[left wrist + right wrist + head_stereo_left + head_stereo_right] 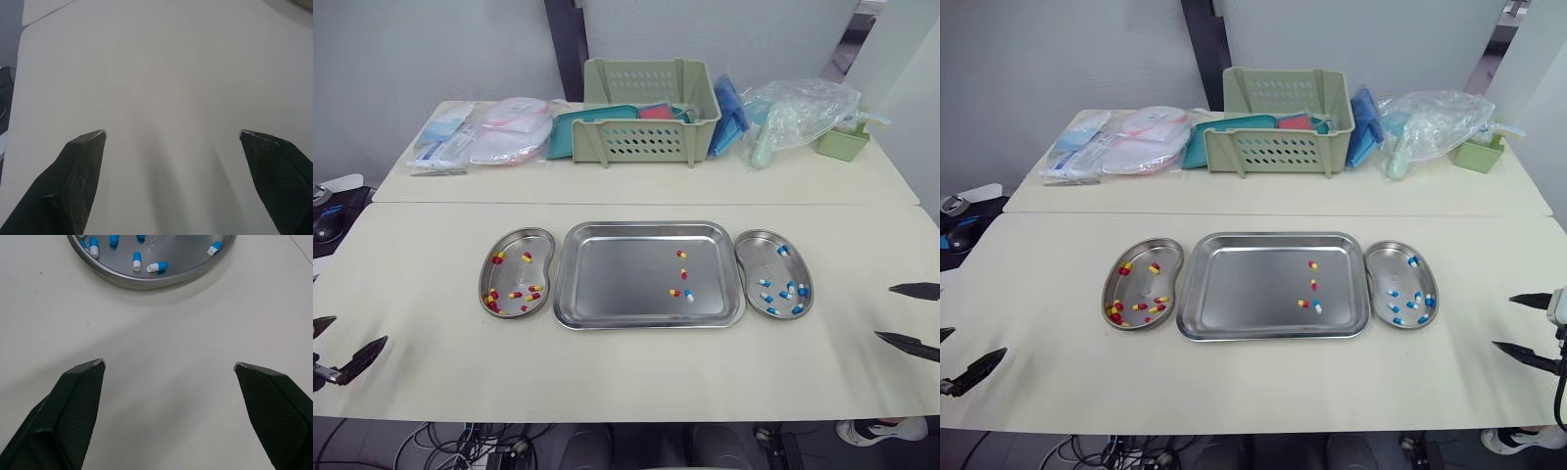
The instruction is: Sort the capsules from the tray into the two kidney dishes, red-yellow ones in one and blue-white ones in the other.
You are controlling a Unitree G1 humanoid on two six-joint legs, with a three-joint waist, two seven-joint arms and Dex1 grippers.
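Mid-table, on the near cream table point(431, 284), the steel tray point(607, 279) lies flat w/ four capsules left in its right half: three red-yellow caps point(681, 255) strung in a loose line from back to front, and one blue-white cap point(689, 295) just beside the nearest of them. Left kidney dish point(534, 241) sits just beside the tray's left edge and holds approx. ten red-yellow ones, mostly toward its near end. Right kidney dish point(757, 251) sits just beside the tray's right edge w/ the sorted blue-white caps point(156, 267), approx. seven or eight, scattered over its floor. Left gripper point(360, 329) hovers over bare table near the front left corner, well apart from the dishes, fingers spread wide, nothing held. Right gripper point(884, 313) hangs over the front right of the table, nearer to the right kidney dish but not touching it, fingers likewise wide apart and empty. Behind, on a 2nd table point(803, 181) butted against the first: green slotted basket point(651, 113) at centre, flat wrapped packets point(499, 132) to its left, blue packs point(729, 108), clear plastic bag point(798, 113) and small green box point(843, 142) to its right.
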